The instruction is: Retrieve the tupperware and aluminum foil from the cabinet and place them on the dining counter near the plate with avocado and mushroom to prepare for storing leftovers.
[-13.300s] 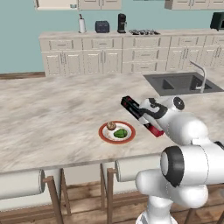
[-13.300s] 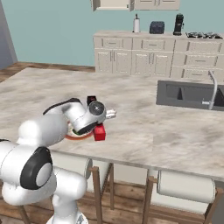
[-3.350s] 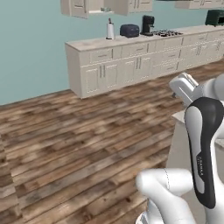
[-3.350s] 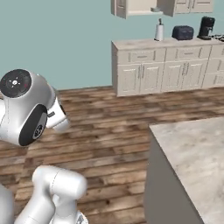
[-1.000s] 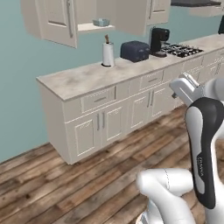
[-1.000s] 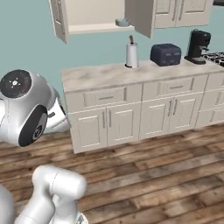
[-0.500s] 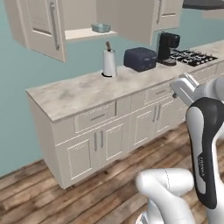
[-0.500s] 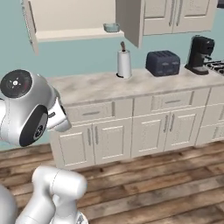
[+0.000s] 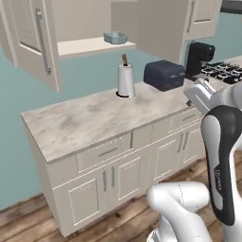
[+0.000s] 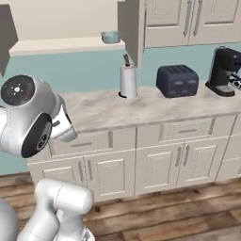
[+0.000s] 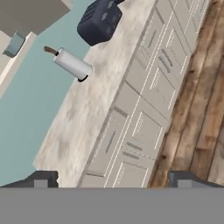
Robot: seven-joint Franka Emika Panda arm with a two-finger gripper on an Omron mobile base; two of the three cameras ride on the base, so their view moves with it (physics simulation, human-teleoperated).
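Tool fingers wide apart, nothing held. Tupperware sits on the open cabinet shelf, above the paper towel roll and toaster on the table.

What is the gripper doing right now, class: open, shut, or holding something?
Gripper: open, jaws spread wide, holding nothing.

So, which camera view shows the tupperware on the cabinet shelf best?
The left base view: the tupperware sits unobstructed on the shelf. In the right base view the cabinet crowds it, and the hand view shows it tilted at the edge.
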